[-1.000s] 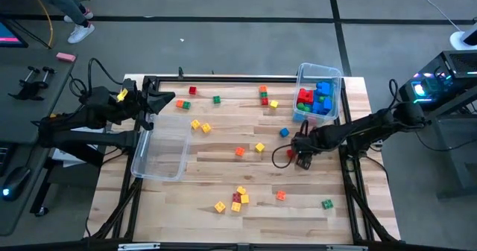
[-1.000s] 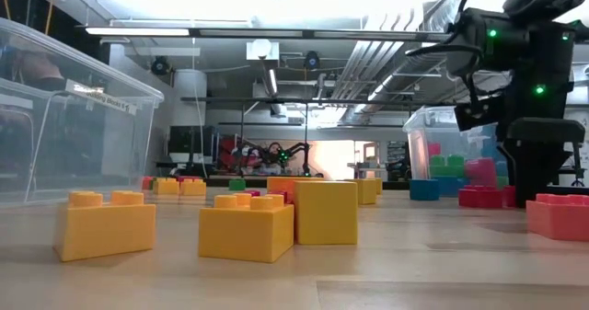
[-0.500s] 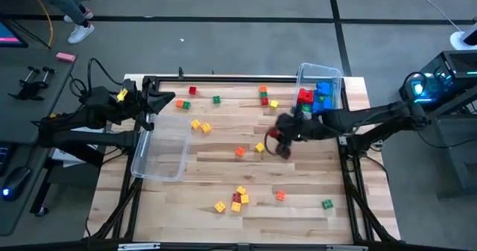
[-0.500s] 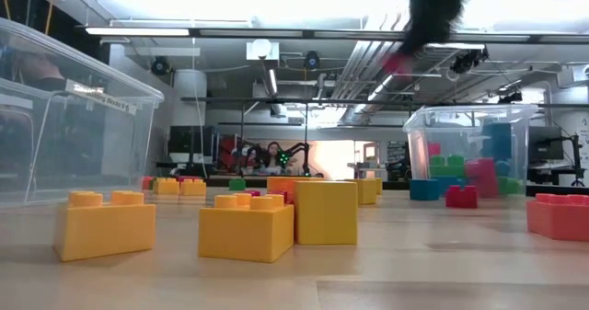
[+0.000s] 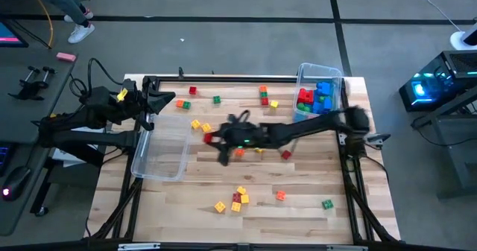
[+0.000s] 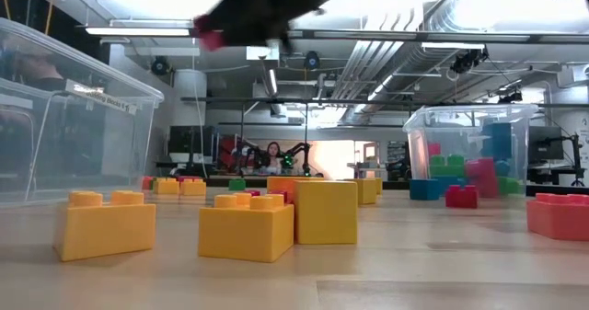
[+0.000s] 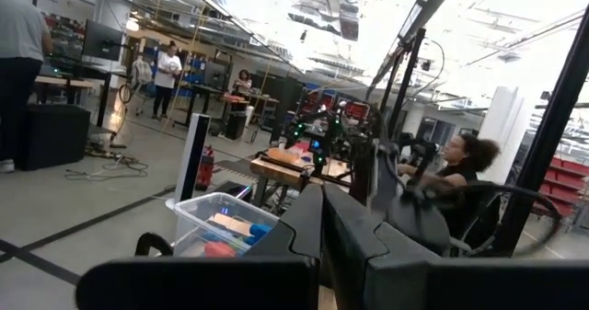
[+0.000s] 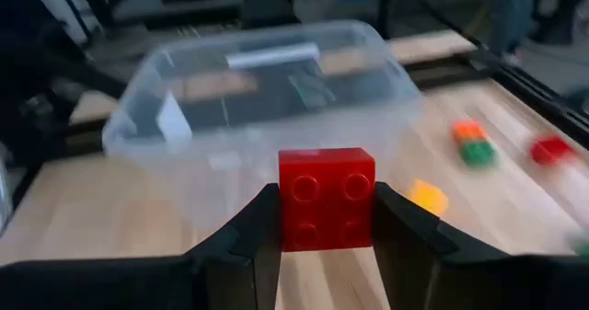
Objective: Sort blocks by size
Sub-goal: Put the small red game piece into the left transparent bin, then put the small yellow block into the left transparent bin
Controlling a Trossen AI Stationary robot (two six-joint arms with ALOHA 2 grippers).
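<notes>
My right gripper (image 5: 214, 138) reaches across the middle of the table, up in the air, and is shut on a red block (image 8: 327, 209). That block also shows in the high view (image 5: 209, 138) and, blurred, in the low view (image 6: 212, 40). An empty clear bin (image 5: 160, 148) lies just to its left, and shows ahead in the right wrist view (image 8: 258, 98). Another clear bin (image 5: 334, 83) at the far right holds red, blue and green blocks. Loose blocks (image 5: 238, 197) lie scattered on the table. My left gripper (image 5: 165, 100) is shut and waits by the far left corner. My right gripper pinches the red block by its two opposite side faces (image 8: 287, 220) between its two fingers (image 8: 248, 246). The studded face is turned toward the wrist camera. The block is lifted clear of the table.
Yellow blocks (image 5: 200, 126) lie near the empty bin. An orange block (image 5: 240, 152), a yellow one (image 5: 259, 147) and a red one (image 5: 285, 155) lie under the right arm. More lie along the far edge (image 5: 263, 94) and near the front right (image 5: 326, 203). People show in the room behind.
My right gripper has risen from the table near the right bin with the red block and swept fast toward the table's left edge, up to the empty clear bin. It has closed on the block. Another red block stays where it started.
</notes>
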